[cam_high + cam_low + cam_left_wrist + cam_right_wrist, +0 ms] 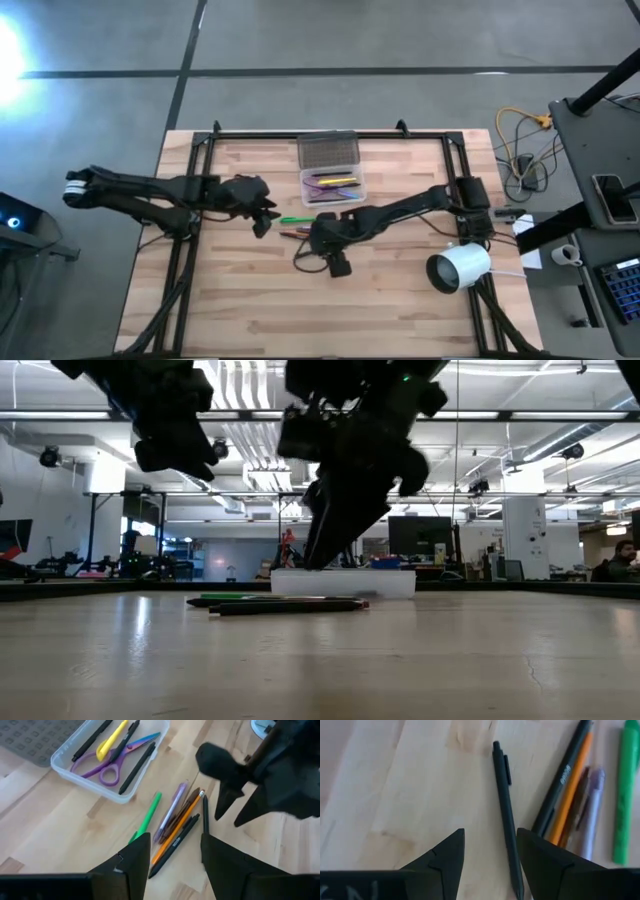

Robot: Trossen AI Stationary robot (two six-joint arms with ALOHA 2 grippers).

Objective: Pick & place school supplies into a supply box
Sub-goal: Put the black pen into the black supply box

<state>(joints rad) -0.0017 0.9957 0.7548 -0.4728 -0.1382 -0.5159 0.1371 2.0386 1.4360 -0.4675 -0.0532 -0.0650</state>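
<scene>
High view. The wooden table [240, 300] carried the supply box [334, 187] near its far edge, its grey lid [329, 151] folded back and several supplies lying inside. The left gripper [268, 213] hung beside the loose pens, close to the green marker [295, 219]; the right gripper [318, 236] stood over the same cluster from the other side. A white cylinder [459, 267] lay near the right edge of the table.

Low view. Both arms descended from above. A row of pens [285, 603] lay flat on the table in front of the clear box [345, 582], and the dark fingers of one gripper reached down close to the box.

Left wrist view. The left gripper [175, 855] was spread, empty, above a green marker [148, 816], a purple pen [170, 813], an orange pencil [178, 831] and a black pen [175, 847] lying side by side. The box [100, 790] held purple-handled scissors [107, 764], a yellow marker [111, 741] and black pens. The right gripper [226, 812] hovered with parted fingers above the cluster.

Right wrist view. The right gripper [490, 855] was spread, and a single black pen [506, 810] lay on the table between its fingers, not pinched.
</scene>
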